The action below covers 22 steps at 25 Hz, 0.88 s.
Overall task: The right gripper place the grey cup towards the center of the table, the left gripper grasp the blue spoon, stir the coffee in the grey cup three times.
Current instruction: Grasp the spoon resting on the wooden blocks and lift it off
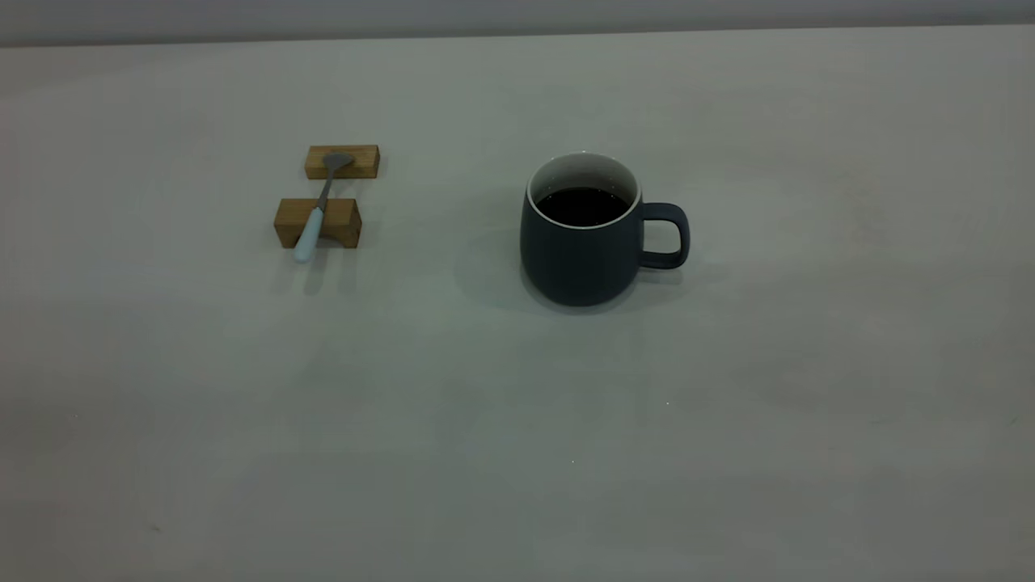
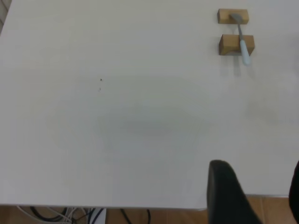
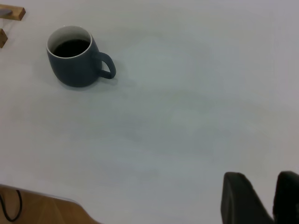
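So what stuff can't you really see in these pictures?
- Left gripper: cut off by the left wrist view's bottom edge; absent from the exterior view.
- Right gripper: cut off by the right wrist view's bottom edge.
- Wooden blocks: cropped at the right wrist view's edge.
- Coffee depth: hidden by the grey cup wall.
- Blue spoon: mostly cut off by the right wrist view's edge.

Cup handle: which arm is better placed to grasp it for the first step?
Right. The cup has its handle turned toward the right arm's side; the spoon lies on the left.
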Motion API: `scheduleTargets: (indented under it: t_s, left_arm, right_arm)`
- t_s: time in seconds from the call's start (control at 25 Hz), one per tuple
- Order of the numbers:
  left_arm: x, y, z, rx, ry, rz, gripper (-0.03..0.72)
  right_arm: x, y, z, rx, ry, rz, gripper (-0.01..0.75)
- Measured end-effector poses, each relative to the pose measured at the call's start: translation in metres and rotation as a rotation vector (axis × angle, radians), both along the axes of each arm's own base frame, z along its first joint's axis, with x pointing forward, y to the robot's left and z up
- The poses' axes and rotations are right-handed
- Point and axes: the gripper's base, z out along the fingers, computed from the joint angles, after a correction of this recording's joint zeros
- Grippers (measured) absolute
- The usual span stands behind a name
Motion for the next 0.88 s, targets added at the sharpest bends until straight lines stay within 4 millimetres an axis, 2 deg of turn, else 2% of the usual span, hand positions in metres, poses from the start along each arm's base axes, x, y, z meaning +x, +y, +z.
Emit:
scheduleTargets:
  t_s: [0.2, 0.36, 0.56, 0.8, 0.88]
  left_arm:
    - [0.002, 0.000, 0.003, -0.008, 0.005, 0.012, 0.426]
    - [0.030, 0.003, 0.022, 0.016, 0.020, 0.027, 0.519]
    - [0.096, 0.001, 0.032, -0.016, 0.116, 0.031, 0.655]
    - [0.184, -0.005, 0.031, -0.135, 0.286, 0.067, 0.665]
    - [0.216, -0.006, 0.024, -0.145, 0.362, 0.071, 0.662]
  right_arm:
    - [0.000, 0.000, 0.000, 0.000, 0.000, -0.001, 0.209]
    - [0.000, 0.000, 0.000, 0.000, 0.000, -0.001, 0.209]
    - [0.000, 0.000, 0.000, 0.000, 0.000, -0.001, 0.209]
    - [0.000, 0.000, 0.000, 0.001, 0.000, -0.001, 0.209]
    - [0.000, 0.000, 0.000, 0.001, 0.000, -0.001, 0.209]
